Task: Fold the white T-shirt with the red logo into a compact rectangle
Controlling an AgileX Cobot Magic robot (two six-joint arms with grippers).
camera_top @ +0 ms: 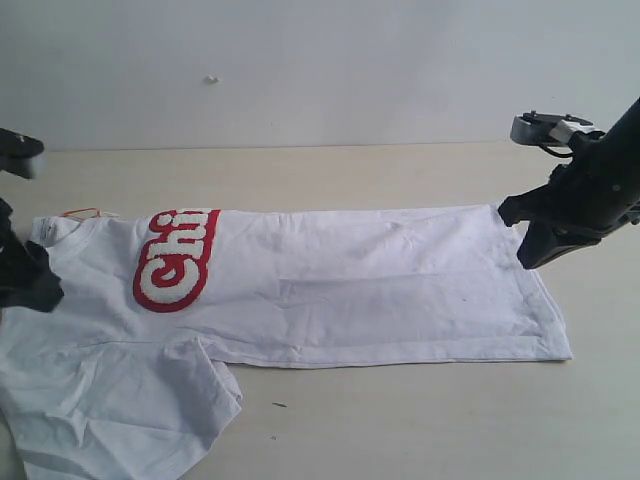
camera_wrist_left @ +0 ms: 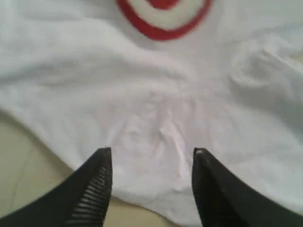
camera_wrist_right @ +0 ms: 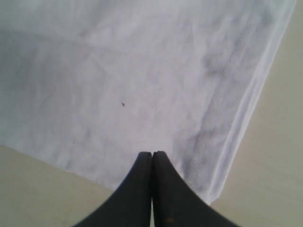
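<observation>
white T-shirt (camera_top: 380, 290): flat on surface (camera_top: 420, 425), lengthwise, collar end left, hem right, folded along far edge, near sleeve rumpled | red logo (camera_top: 175, 260): fuzzy white letters, cut by far fold, only "Chi" showing

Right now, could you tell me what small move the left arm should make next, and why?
Probably move the open left tool to the loose rumpled sleeve of the white cotton T-shirt: it grips nothing, and that sleeve juts out past the folded body.
</observation>
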